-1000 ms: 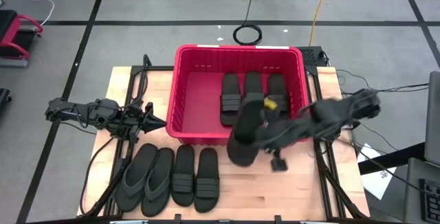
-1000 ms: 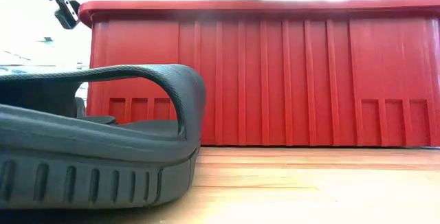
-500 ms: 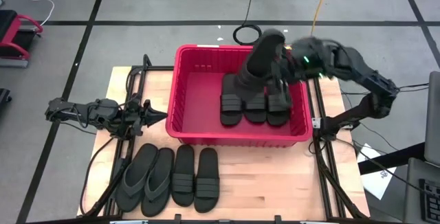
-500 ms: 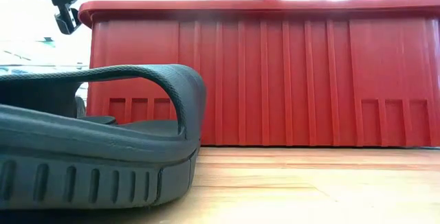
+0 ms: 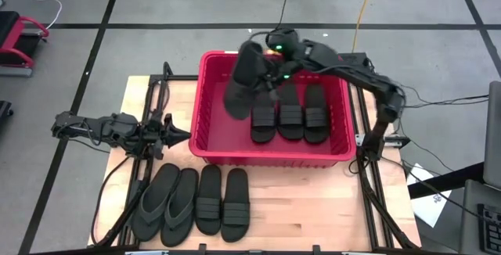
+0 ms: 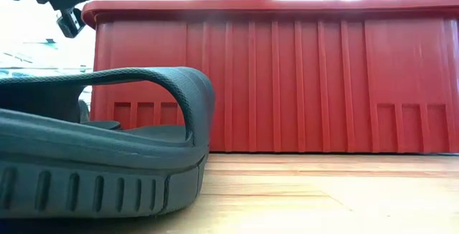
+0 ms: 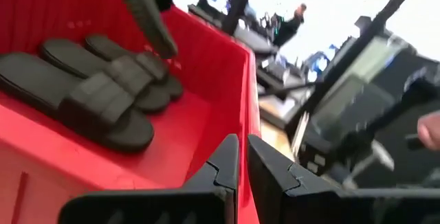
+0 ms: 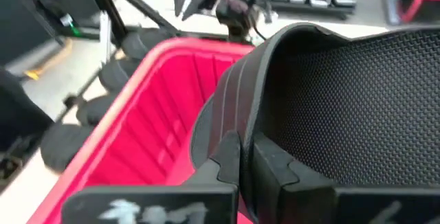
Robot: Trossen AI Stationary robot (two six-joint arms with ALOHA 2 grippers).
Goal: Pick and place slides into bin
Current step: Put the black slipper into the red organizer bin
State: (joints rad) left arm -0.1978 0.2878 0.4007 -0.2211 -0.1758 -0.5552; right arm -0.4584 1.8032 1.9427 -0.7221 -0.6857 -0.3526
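High view: red bin [image 5: 205, 106] at table centre, three band-strap slides [image 5: 290, 114] flat inside toward its 3 o'clock side. Fourth slide [image 5: 241, 79] now hanging over the bin's open 10 o'clock portion, clenched in the right gripper [image 5: 270, 61]; a second ago down at the bin's 6 o'clock wall, half a second ago above the three stored ones. Meaning, as a judgement: carry nearly done, release next into the free floor beside the others. Two flip-flops and two slides [image 5: 192, 202] waiting on the table at 7 o'clock of the bin. Left gripper [image 5: 174, 135] parked at 9 o'clock of the bin, fingers closed on nothing.

Low view: nearest table flip-flop filling the left foreground; bin wall behind; dark carried shape just above the rim at 12 o'clock.

Left wrist view: closed fingers aimed across the bin's corner at the stored slides, carried slide dangling above.

Right wrist view: fingers pinched on the strap edge of the held slide, red bin interior below.
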